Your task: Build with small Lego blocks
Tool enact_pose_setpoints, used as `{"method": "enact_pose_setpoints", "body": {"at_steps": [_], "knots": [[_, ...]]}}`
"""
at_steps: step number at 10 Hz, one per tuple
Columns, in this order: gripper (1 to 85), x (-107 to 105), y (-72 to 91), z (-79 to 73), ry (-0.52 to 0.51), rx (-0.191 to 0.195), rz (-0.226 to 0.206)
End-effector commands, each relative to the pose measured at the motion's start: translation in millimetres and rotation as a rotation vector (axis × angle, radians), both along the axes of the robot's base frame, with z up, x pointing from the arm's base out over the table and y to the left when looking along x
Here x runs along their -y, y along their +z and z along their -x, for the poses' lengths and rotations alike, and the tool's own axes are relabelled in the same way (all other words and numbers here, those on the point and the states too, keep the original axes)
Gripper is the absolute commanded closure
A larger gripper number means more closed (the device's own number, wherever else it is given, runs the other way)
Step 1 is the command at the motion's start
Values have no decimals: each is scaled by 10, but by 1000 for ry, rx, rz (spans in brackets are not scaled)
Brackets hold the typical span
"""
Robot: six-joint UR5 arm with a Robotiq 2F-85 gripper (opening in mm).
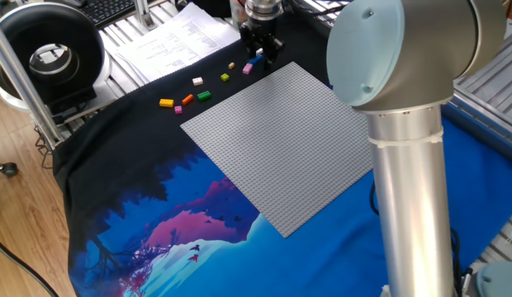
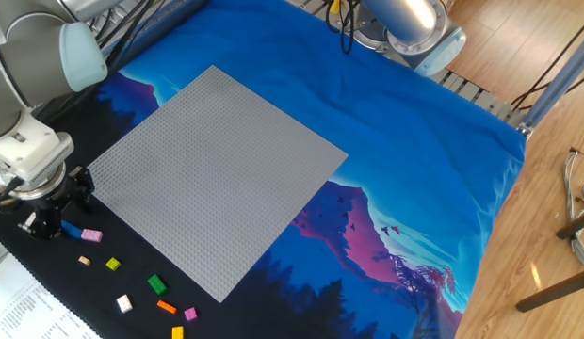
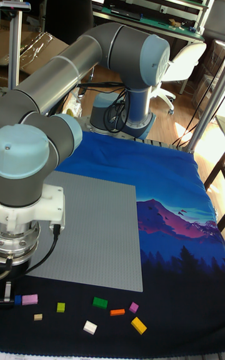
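Observation:
The small Lego blocks lie loose on the black cloth beside the grey baseplate [image 1: 281, 140]. A blue brick [image 1: 256, 58] and a pink brick [image 1: 248, 68] lie close together. Further along are tan [image 2: 84, 261], yellow-green [image 2: 113, 265], green [image 2: 157, 283], white [image 2: 124, 303], orange [image 2: 166, 306], a second pink [image 2: 190, 314] and yellow [image 2: 177, 331] bricks. My gripper [image 1: 261, 48] stands low over the cloth right at the blue brick [image 2: 70, 232]. Its fingers are spread open and hold nothing. In the tall view the blue brick [image 3: 17, 300] shows below the wrist.
Printed paper sheets [image 1: 177, 37] lie behind the bricks near the table edge. A black round device [image 1: 45, 54] stands at the far corner. The arm's base column [image 1: 405, 206] rises at the other side of the baseplate.

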State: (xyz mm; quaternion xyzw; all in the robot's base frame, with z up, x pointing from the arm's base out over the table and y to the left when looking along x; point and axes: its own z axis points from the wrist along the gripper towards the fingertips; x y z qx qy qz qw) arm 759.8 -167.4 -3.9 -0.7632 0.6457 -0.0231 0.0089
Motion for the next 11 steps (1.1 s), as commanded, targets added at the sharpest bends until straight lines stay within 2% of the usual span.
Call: {"method": "enact_pose_setpoints", "body": {"at_steps": [1,6,11], "knots": [[477,16,86,56,-34,-12,-2],[503,60,168,123,-74,-20,13],[507,20,156,26,-82,13,-4]]}}
